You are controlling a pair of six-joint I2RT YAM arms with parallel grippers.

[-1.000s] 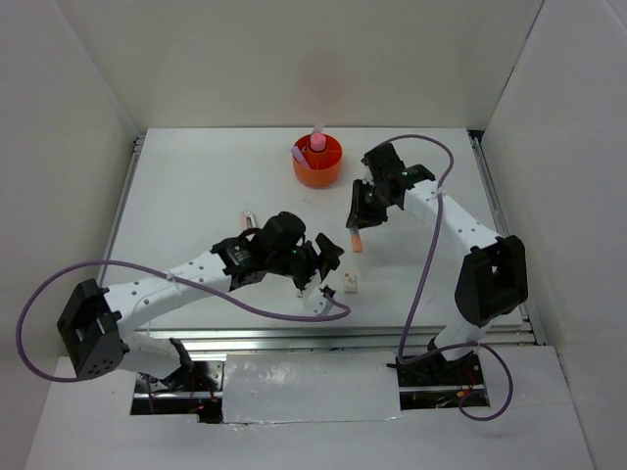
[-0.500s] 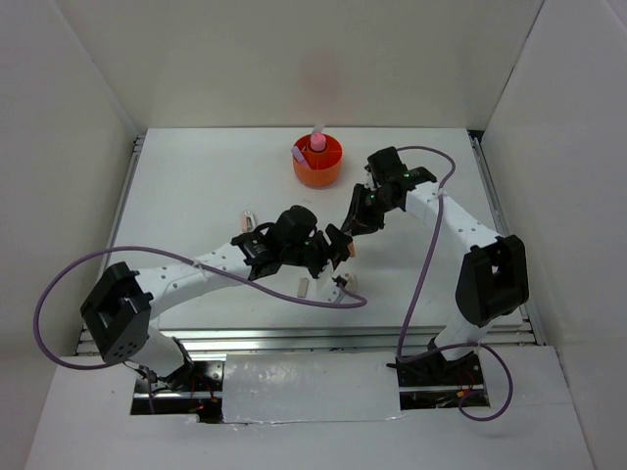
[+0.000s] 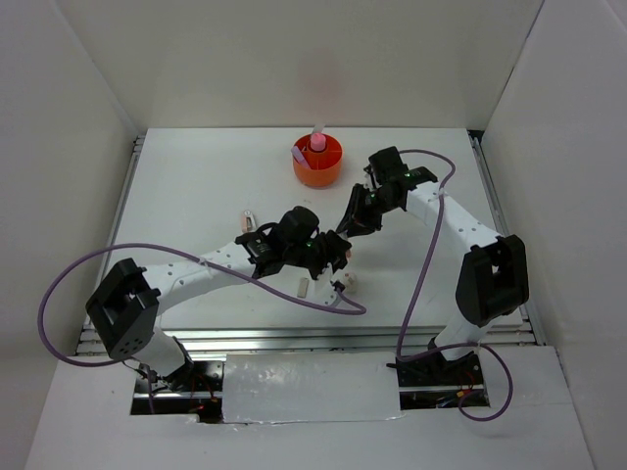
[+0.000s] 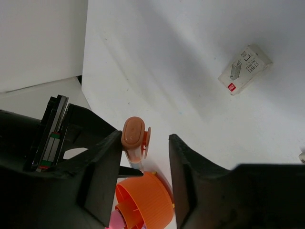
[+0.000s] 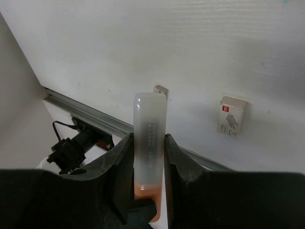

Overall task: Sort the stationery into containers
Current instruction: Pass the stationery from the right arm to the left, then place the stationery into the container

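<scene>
The left fingers (image 4: pixel 100 167) have swung right and now straddle, still apart, the capped end of the marker (image 4: pixel 134 136). The right fingers (image 5: pixel 178 162) clamp it above the counter (image 3: pixel 196 196), near the tub (image 3: pixel 315 178).

Soft, even light fills the white enclosure. The counter (image 3: pixel 196 196) is bright without glare, and the shadows under the arms are faint. The overhead view is sharp. In the wrist views the left pincer (image 4: pixel 145 140) and right pincer (image 5: pixel 147 138) show as near-black, underexposed masses, and the marker (image 5: pixel 149 114) looks washed pale.
</scene>
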